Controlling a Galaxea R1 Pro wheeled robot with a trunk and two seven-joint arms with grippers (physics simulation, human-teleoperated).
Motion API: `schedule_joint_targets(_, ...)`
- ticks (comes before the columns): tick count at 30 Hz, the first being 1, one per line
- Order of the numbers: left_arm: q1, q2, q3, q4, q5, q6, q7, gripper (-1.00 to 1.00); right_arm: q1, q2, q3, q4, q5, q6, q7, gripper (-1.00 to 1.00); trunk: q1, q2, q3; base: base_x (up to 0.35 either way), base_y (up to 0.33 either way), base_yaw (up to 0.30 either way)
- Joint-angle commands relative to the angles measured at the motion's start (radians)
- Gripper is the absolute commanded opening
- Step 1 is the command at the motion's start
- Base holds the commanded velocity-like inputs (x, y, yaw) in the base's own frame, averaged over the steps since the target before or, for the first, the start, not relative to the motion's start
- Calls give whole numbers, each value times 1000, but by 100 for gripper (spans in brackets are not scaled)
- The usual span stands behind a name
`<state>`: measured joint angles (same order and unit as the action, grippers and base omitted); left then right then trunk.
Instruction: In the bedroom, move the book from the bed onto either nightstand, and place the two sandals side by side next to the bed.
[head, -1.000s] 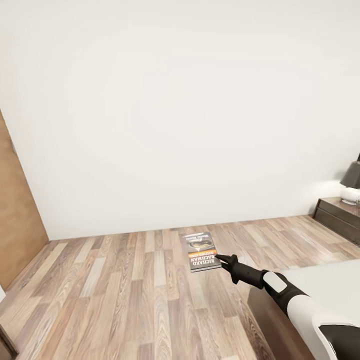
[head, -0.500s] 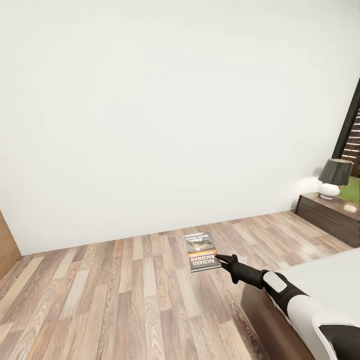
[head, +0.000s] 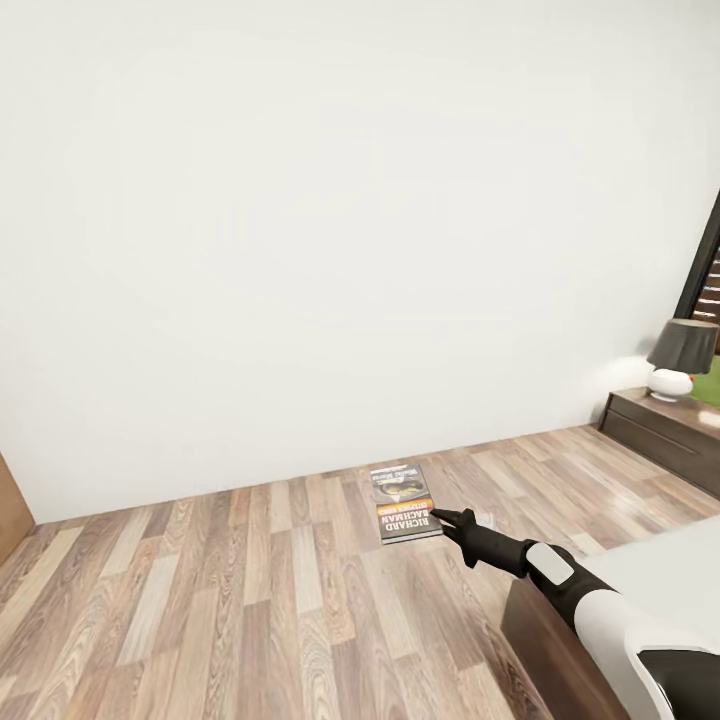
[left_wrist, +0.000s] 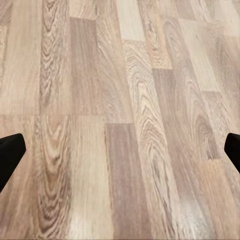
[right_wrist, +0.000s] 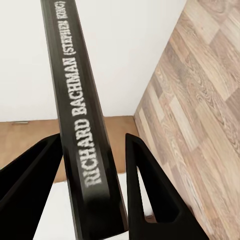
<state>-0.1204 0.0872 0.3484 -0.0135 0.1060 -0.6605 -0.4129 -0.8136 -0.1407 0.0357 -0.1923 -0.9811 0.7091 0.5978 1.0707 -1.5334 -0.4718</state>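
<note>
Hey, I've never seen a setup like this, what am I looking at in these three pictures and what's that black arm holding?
This is a simulated two-armed robot in a bedroom. The big picture comes from its head camera: the right gripper holds a thin dark paperback book out over the wooden plank floor. A corner of the light-grey bed sits lower right, and a dark wooden nightstand with a black-shaded lamp stands by the wall. The right wrist camera looks along its fingers, clamped on the book's spine. The left wrist camera shows open fingertips above floor.

floor open ahead | bed corner blocks right | lamp crowds nightstand top
</note>
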Motion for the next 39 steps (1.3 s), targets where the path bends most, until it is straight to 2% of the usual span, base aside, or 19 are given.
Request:
schedule_joint_targets(1, -1, 0, 1, 1, 11, 1, -10, 100, -1, 0, 0, 0, -10, 6, 2, -100, 0, -1, -1, 199, 170, -18)
schedule_joint_targets(10, -1, 0, 1, 1, 11, 1, -10, 100, -1, 0, 0, 0, -10, 6, 2, -100, 0, -1, -1, 200, 171, -130)
schedule_joint_targets(39, -1, 3, 1, 1, 11, 1, -10, 100, -1, 1, 0, 0, -10, 6, 2, -100, 0, -1, -1, 209, 180, -242)
